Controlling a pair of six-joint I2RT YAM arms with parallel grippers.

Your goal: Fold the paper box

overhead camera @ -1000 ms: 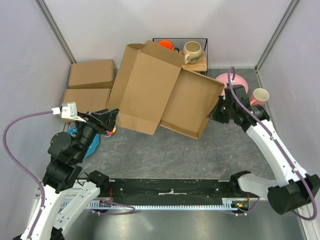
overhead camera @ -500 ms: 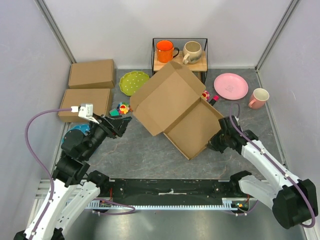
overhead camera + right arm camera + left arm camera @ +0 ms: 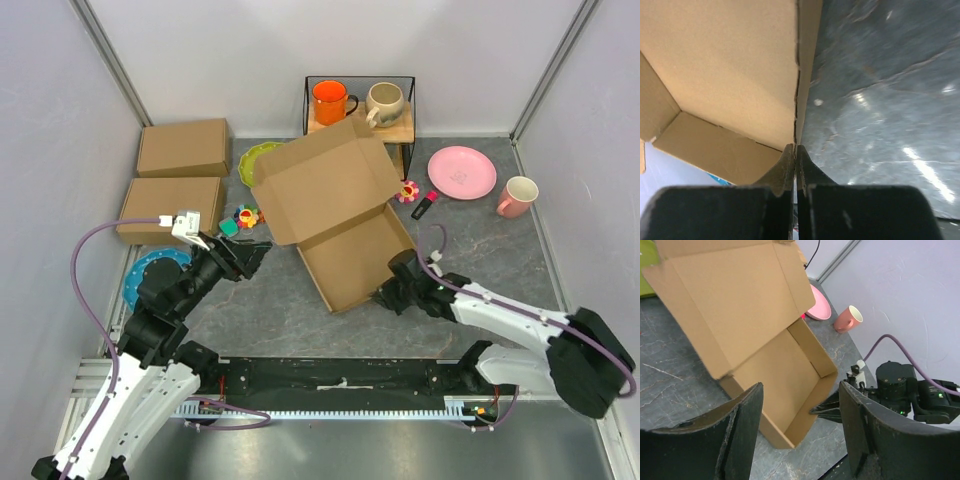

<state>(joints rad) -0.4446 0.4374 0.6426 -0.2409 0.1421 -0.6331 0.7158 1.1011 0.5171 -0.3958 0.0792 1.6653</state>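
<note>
Cardboard fills the middle of the table (image 3: 300, 320): the paper box (image 3: 340, 215) is coming down there with its tray walled on the sides that show. Its broad lid panel is raised and leans back away from the tray's far-left side. The right gripper (image 3: 385, 297) is pinched tight on the rim of the tray's near-right wall, the thin edge running down between its fingers in the right wrist view. The left gripper (image 3: 252, 258) hangs just left of the box, jaws well apart and holding nothing. By my reading the walls are up and setting the open box down is the step in hand. Next, the right gripper would have to open and let go of the tray. A pair of ready-made boxes (image 3: 172, 205) lies at the left wall, with a pink plate (image 3: 462, 172) and a pink cup (image 3: 518, 195) at the right.
</note>
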